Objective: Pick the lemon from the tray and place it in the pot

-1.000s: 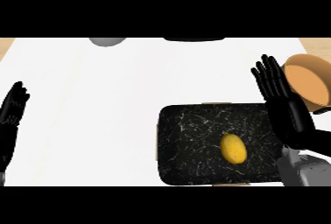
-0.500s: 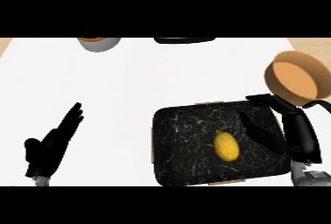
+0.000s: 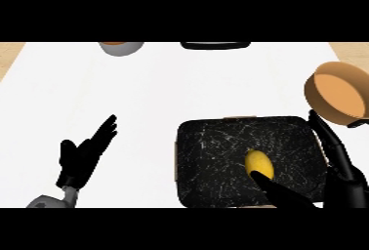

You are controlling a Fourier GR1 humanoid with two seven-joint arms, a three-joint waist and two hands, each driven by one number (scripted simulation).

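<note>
A yellow lemon (image 3: 259, 164) lies right of centre on a black marbled tray (image 3: 216, 161) at the lower right. My right hand (image 3: 338, 171) is low at the tray's right side, open: its thumb reaches in below the lemon and its fingers stand along the tray's right edge, apart from the fruit. A tan pot (image 3: 338, 93) with an orange-brown inside sits past the tray's far right corner. At the lower left my left hand (image 3: 83, 156) rests open on the white counter, fingers pointing up and right.
A grey bowl (image 3: 120, 47) with an orange inside stands at the far left of the counter's back edge. A dark flat object (image 3: 215, 45) lies at the back centre. Wood-coloured surface shows at both far corners.
The right hand has come down from beside the pot to the tray's right edge, its thumb now under the lemon. The left hand has come in from the left edge.
</note>
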